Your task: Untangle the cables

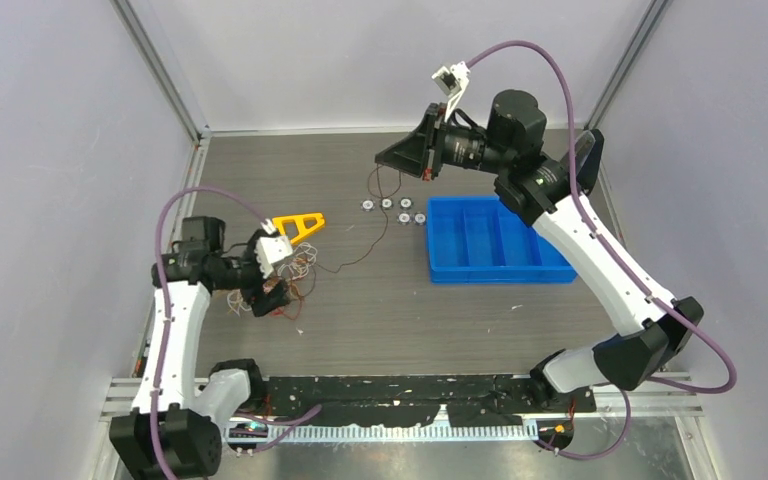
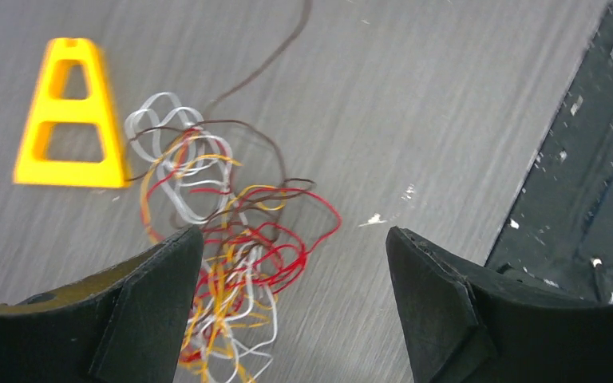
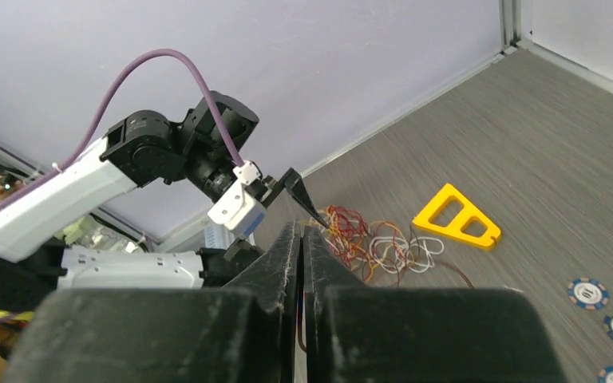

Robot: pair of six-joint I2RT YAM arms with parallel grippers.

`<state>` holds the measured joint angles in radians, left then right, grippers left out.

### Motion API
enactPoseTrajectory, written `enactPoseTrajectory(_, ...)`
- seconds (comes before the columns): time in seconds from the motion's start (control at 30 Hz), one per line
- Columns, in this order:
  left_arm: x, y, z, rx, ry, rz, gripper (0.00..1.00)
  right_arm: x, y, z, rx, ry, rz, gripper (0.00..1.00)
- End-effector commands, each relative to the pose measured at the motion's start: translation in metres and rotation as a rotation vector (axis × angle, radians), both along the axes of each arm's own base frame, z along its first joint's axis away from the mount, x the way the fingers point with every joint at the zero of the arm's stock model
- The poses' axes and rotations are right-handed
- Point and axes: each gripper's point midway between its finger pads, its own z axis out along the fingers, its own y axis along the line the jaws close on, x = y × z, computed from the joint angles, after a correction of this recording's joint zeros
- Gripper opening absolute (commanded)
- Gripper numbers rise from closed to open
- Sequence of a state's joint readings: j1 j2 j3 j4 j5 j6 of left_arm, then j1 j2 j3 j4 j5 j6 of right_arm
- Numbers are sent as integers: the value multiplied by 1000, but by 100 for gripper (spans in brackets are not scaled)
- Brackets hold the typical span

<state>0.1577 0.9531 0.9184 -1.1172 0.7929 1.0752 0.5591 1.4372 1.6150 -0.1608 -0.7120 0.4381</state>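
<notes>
My left gripper (image 2: 293, 235) wide open, empty, over cables (image 2: 231, 239) by the wedge (image 2: 72, 120), my right gripper (image 3: 302, 231) pinched tight on a brown cable (image 2: 267, 64) past the wedge

Left arm (image 1: 175, 330) folded low at the counter's left side, left gripper (image 2: 291, 239) angled downward with jaws spread wide; right arm (image 1: 600, 260) raised toward the far middle, right gripper (image 3: 302, 231) jaws pressed together on a strand of the cables (image 2: 231, 263).
</notes>
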Motion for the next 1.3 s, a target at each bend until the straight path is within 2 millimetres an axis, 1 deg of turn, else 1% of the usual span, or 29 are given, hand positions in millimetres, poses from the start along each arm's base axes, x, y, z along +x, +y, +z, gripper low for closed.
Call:
enactPoseTrajectory(0.0,0,-8,-27,103,1,-118,86,-10,-8,-21,-58,-65,13,5)
enactPoseTrajectory(0.03,5,-7,-31,140,-16,-128,86,-11,-9,-27,-66,-61,14,5)
enactPoseTrajectory(0.07,5,-8,-39,178,-26,-161,85,-10,-8,-40,-82,-47,15,6)
enactPoseTrajectory(0.1,7,-7,-45,221,-44,-194,85,-10,-9,-44,-88,-42,14,5)
enactPoseTrajectory(0.13,11,-6,-51,268,-61,-214,85,-9,-8,-54,-102,-29,18,5)
enactPoseTrajectory(0.2,23,-5,-59,331,-100,-234,84,-8,-7,-66,-118,-16,22,5)
enactPoseTrajectory(0.3,35,-8,-65,380,-122,-278,82,-6,-6,-80,-136,1,26,5)
enactPoseTrajectory(0.4,43,-10,-66,424,-159,-330,81,-7,-7,-98,-161,26,31,5)
enactPoseTrajectory(0.5,47,-11,-68,469,-200,-397,78,-8,-8,-112,-178,41,33,6)
enactPoseTrajectory(0.53,47,-10,-72,495,-204,-429,73,-9,-9,-118,-185,49,34,6)
enactPoseTrajectory(0.57,46,-9,-75,521,-201,-468,65,-9,-9,-120,-186,52,35,5)
enactPoseTrajectory(0.63,44,-7,-80,562,-188,-522,46,-9,-9,-128,-194,65,36,5)
enactPoseTrajectory(0.67,44,-9,-77,560,-187,-535,36,-9,-9,-130,-198,69,34,6)
enactPoseTrajectory(0.73,37,-23,-60,497,-189,-565,12,-7,-10,-134,-205,72,27,5)
enactPoseTrajectory(0.77,37,-32,-43,460,-205,-559,4,-5,-11,-134,-206,70,22,5)
enactPoseTrajectory(0.8,31,-41,-29,415,-203,-551,0,-4,-12,-134,-206,69,20,5)
enactPoseTrajectory(0.83,23,-47,-14,376,-202,-547,0,-2,-13,-132,-204,66,13,6)
enactPoseTrajectory(0.87,18,-54,6,330,-224,-532,0,0,-14,-131,-202,63,9,5)
enactPoseTrajectory(0.9,20,-58,29,277,-248,-460,0,1,-14,-127,-197,56,8,5)
enactPoseTrajectory(0.93,28,-62,60,200,-293,-367,0,1,-15,-124,-194,51,6,5)
enactPoseTrajectory(1.0,34,-67,124,-46,-323,-192,0,-1,-15,-114,-178,34,11,5)
enactPoseTrajectory(1.03,35,-68,142,-147,-309,-122,0,-2,-15,-106,-161,23,11,5)
enactPoseTrajectory(1.07,30,-70,146,-197,-274,-92,0,-3,-14,-101,-148,18,15,5)
enactPoseTrajectory(1.1,23,-74,146,-217,-259,-92,0,-5,-13,-92,-121,10,18,6)
enactPoseTrajectory(1.13,23,-76,153,-256,-269,-60,0,-7,-12,-87,-106,5,25,5)
enactPoseTrajectory(1.17,22,-77,153,-299,-245,-11,0,-9,-10,-77,-88,-7,30,5)
enactPoseTrajectory(1.2,22,-79,158,-340,-257,6,0,-11,-9,-74,-82,-11,34,5)
enactPoseTrajectory(1.23,18,-85,158,-363,-249,-9,0,-13,-8,-66,-66,-21,39,5)
enactPoseTrajectory(1.27,20,-84,155,-357,-247,23,0,-15,-7,-62,-58,-25,46,5)
